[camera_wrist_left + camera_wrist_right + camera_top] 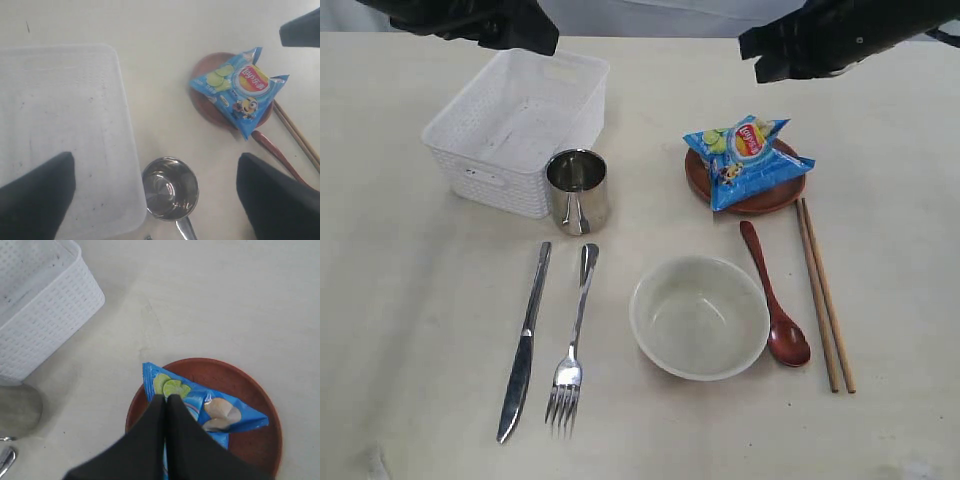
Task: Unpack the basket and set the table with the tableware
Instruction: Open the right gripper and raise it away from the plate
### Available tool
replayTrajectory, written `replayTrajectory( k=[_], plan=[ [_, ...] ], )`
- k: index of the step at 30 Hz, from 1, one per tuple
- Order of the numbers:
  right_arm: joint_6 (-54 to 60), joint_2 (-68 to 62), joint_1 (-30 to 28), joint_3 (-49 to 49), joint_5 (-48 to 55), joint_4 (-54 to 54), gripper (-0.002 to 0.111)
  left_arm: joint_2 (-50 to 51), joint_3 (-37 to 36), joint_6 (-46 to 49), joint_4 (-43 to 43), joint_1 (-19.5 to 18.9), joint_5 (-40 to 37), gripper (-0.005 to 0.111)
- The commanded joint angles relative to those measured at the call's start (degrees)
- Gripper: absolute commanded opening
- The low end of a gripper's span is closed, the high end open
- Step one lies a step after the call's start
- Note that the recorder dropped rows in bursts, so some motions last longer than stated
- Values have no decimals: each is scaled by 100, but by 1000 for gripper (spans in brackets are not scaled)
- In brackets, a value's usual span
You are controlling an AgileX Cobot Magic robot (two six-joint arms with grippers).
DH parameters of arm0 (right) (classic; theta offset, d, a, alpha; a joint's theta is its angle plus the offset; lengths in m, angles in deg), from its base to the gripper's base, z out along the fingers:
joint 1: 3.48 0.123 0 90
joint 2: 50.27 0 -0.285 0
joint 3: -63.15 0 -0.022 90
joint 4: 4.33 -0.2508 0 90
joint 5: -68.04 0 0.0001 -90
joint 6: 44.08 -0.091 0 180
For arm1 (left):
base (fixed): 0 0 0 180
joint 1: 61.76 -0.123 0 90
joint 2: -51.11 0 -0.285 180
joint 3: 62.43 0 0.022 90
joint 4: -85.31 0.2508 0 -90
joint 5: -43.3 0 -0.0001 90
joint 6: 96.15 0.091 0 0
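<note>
The white basket (515,125) stands at the back left with nothing in it. A steel cup (577,190) is beside its front corner. On the table (410,300) lie the knife (524,340), fork (572,345), cream bowl (699,316), dark red spoon (775,300) and chopsticks (823,295). The reddish-brown plate (760,197) carries a blue chip bag (745,160). My left gripper (155,162) hangs open high over the basket's back rim. My right gripper (166,399) is shut and empty, above the bag (225,412) on the plate (250,385).
Both black arms hang at the far edge of the exterior view, the left gripper (530,35) over the basket's back rim and the right gripper (765,55) behind the plate. Bare tabletop stretches at the left and right sides.
</note>
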Motion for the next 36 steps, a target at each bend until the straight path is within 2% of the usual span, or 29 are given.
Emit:
replayTrajectory(
  k=[1,8,19,32,35,36],
  plan=[
    [34,-475,-32,-200,-196,113,0,-40,-33,19,16,-10,23,81],
    [34,-1278,-17,-241,-244,121,0,-40,-33,19,16,-10,23,81],
    [35,-1533,-17,-241,-244,121,0,-40,-33,19,16,-10,23,81],
    [-186,349,-32,-241,205,125,0,-40,-38,64,85,-10,-163,81],
    [-614,808,-32,-241,478,513,0,-40,-178,234,36,-10,-193,81],
    [-968,971,-32,-241,632,937,0,-40,-298,336,-47,-10,-131,81]
  ],
)
